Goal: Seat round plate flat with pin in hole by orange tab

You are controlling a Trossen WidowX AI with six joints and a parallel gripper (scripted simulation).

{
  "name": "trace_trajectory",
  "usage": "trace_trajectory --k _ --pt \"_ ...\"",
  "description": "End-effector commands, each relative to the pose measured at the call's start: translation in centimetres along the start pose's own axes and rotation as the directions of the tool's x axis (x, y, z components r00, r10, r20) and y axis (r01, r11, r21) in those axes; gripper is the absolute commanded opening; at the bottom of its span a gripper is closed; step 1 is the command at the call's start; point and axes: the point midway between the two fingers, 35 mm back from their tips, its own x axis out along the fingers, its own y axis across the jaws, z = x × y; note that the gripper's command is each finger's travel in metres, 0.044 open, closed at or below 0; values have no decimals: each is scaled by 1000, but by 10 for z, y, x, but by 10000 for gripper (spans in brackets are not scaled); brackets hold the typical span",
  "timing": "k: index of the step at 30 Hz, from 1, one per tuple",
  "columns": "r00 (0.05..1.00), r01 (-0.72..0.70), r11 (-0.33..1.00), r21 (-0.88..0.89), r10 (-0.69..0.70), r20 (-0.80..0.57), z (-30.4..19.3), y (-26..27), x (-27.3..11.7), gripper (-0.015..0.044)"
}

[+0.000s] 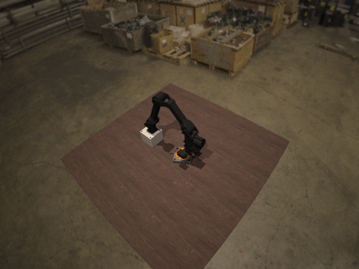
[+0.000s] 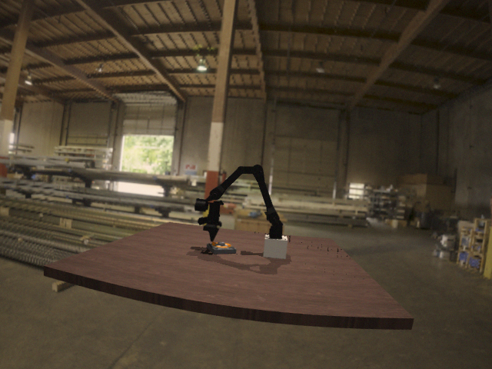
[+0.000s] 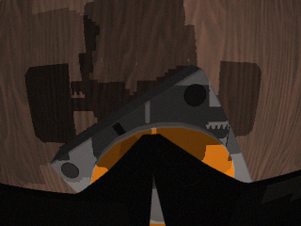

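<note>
Hovering directly over the grey base (image 3: pixel 165 108), with the gripper (image 3: pixel 152 145) pointed straight down and its two dark fingers pressed together on nothing — used as a blunt pushing tip, by the look of it, not as a clamp. Sitting on that base, the round plate (image 3: pixel 214 158): only an orange arc of its rim showing either side of the fingers in the wrist view, the rest covered. Cannot tell from any view whether the fingertips touch the plate or hang just above it. Cannot find the orange tab, the hole beside it, the post or the pin either — all hidden under the fingers or too small. Seen side-on from the exterior camera, the plate (image 2: pixel 221 244) as a thin orange band on top of the base, too small to judge flat or tilted.

Judging progress: mid-way at best. Nothing confirms the pin in the hole. Left to do, probably — turning the plate round the post until it drops level on the base, then lifting away from the base so nothing touches.
</note>
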Motion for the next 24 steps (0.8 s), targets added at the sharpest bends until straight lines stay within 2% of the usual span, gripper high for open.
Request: trace_trajectory --k 1,11,24 --pt "1000 -4 1000 6 4 -2 -2 3 2 0" --pt "1000 -4 1000 6 4 -2 -6 1 -44 0" --pt "1000 0 1000 0 0 -4 -6 1 -37 0"
